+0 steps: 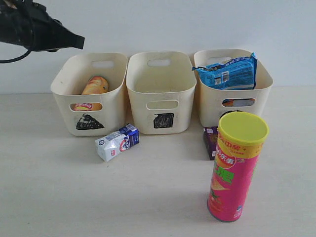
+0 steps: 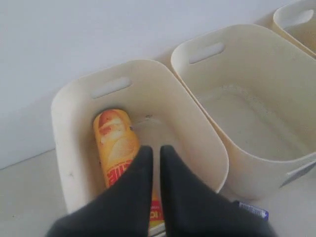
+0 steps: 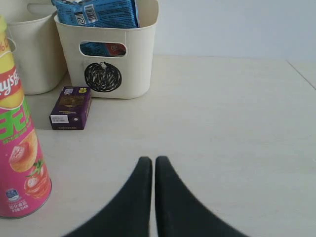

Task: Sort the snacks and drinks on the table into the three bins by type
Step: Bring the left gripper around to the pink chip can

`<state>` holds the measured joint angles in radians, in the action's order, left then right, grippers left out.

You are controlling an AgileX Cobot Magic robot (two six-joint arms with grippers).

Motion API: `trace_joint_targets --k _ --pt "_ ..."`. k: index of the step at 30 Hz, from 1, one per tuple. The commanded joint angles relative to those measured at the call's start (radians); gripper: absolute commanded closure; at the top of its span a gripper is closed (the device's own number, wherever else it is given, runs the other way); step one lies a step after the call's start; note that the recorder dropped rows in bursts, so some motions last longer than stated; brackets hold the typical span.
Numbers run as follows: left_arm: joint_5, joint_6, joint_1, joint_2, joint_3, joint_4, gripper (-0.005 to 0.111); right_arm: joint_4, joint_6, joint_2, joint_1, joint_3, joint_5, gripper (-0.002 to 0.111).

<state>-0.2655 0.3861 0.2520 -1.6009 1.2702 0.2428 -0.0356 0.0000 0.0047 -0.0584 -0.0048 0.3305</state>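
Three cream plastic tubs with handle cutouts stand in a row at the far side of the pale beige wood-grain surface (image 1: 59, 187). The left tub with a black triangle (image 1: 112, 116) holds the yellow-red chip can (image 1: 95, 85), which lies tilted inside against the tub's left wall. The middle tub with a black square (image 1: 143, 101) shows only its bare floor. The right tub with a black circle (image 1: 213, 111) holds the flat blue snack bag (image 1: 227, 73), which sticks up above the rim. The small white and blue drink carton (image 1: 117, 142) lies on its side on the surface just in front of the gap between the left and middle tubs. The small dark purple drink carton (image 1: 210, 142) sits near the front of the right tub, just behind the tall pink chip can with the yellow-green lid (image 1: 237, 168), which stands upright at the near right. The left fingers (image 2: 140, 168) hang over the triangle tub above the yellow-red can, pressed together and gripping nothing. The right fingers (image 3: 143, 177) are clenched together and empty, low over bare surface to the right of the pink can.
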Motion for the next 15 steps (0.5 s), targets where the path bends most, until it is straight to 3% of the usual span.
trace_joint_targets --k 1,5,13,15 --pt "0.11 0.032 0.04 0.093 -0.144 0.012 0.102 0.0 0.0 -0.005 0.008 0.005 -0.009 0.108" --pt "0.247 0.032 0.101 0.158 -0.271 0.012 0.102 0.0 0.0 -0.005 0.008 0.005 -0.009 0.108" --pt "0.522 0.032 0.282 0.175 -0.463 -0.044 0.102 0.0 0.0 -0.005 0.008 0.005 -0.009 0.108" --pt "0.636 0.003 0.353 0.175 -0.519 -0.083 0.102 0.0 0.0 -0.005 0.008 0.005 -0.009 0.108"
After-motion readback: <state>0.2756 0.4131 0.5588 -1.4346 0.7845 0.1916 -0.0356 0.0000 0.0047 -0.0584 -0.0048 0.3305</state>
